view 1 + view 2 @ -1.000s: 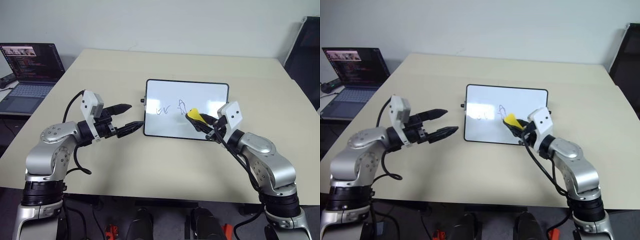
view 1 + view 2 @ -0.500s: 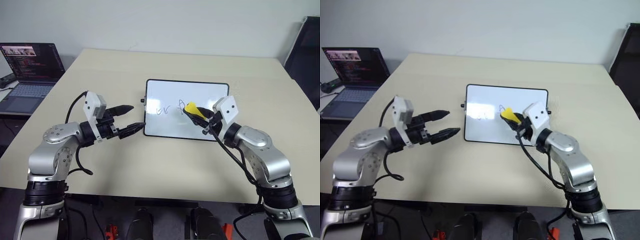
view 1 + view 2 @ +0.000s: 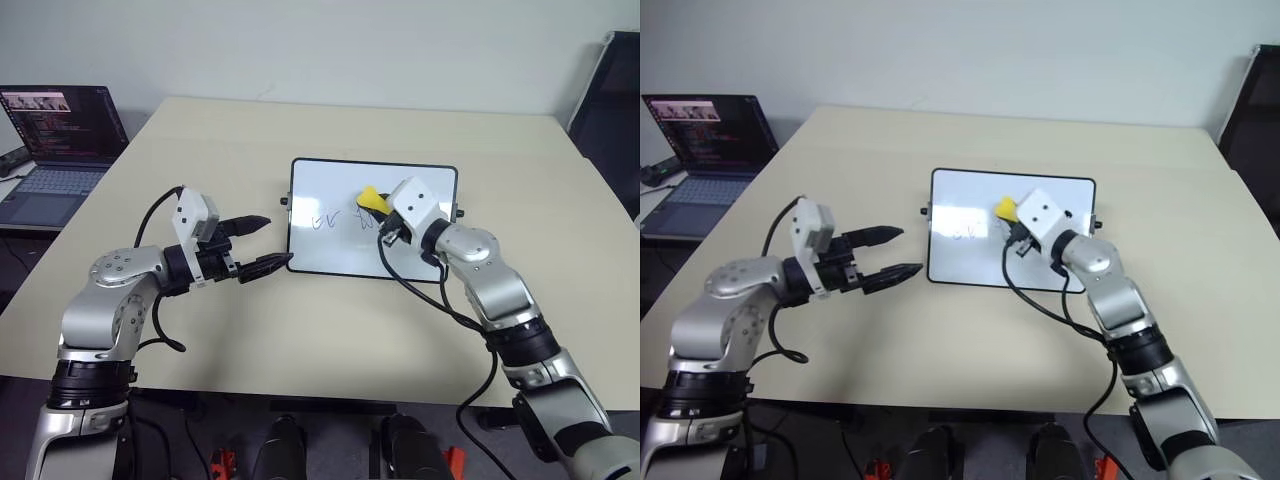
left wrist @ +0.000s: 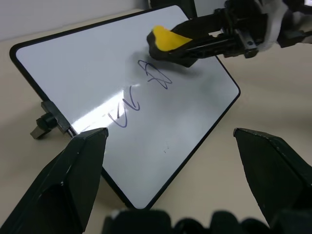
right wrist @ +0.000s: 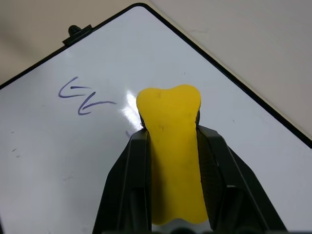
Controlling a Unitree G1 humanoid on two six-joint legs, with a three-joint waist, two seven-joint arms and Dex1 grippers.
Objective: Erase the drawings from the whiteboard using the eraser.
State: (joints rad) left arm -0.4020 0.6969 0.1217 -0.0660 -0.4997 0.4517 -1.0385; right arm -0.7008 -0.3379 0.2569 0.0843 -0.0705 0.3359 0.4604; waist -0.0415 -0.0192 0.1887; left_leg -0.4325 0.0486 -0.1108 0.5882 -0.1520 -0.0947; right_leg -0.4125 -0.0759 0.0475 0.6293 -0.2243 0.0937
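Note:
The whiteboard (image 3: 330, 185) stands tilted toward me in the middle of the table, its long side across my view. The drawings are thin dark marks: letter-like squiggles (image 3: 327, 219) and a looped figure (image 3: 364, 222) beside them. My right gripper (image 3: 376, 206) is shut on the yellow eraser (image 3: 370, 197), whose black base faces the board. It holds the eraser close over the board just beyond the looped figure (image 4: 157, 79); I cannot tell whether it touches. My left gripper (image 3: 277, 241) is open with nothing in it, just off the board's left edge.
The beige table (image 3: 250, 330) has bare room around the board on every side. An open laptop (image 3: 60, 140) sits on a separate desk at the far left. A dark chair (image 3: 615, 100) stands at the right edge.
My right gripper has carried the eraser away from me and to the left across the board, rolling at the wrist, from the near right part to above the looped figure. The left gripper stayed put.

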